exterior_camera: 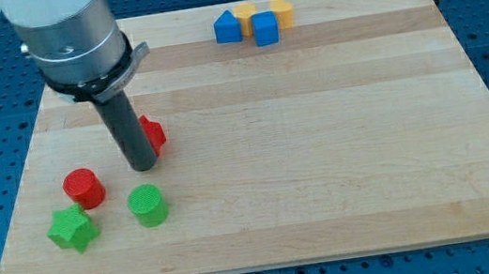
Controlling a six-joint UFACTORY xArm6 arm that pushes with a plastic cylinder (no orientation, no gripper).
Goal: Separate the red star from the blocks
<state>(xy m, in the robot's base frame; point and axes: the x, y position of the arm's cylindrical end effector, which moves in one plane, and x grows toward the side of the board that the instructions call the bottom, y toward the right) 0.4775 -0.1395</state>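
Note:
The red star lies at the board's left, mostly hidden behind my rod. My tip rests just below and left of it, touching or nearly touching. A red cylinder stands to the lower left of the tip. A green cylinder lies right below the tip. A green star lies at the bottom left, next to the red cylinder.
At the view's top, a tight cluster holds a blue block, a blue cube, and two yellow blocks. The wooden board ends at blue perforated table on all sides.

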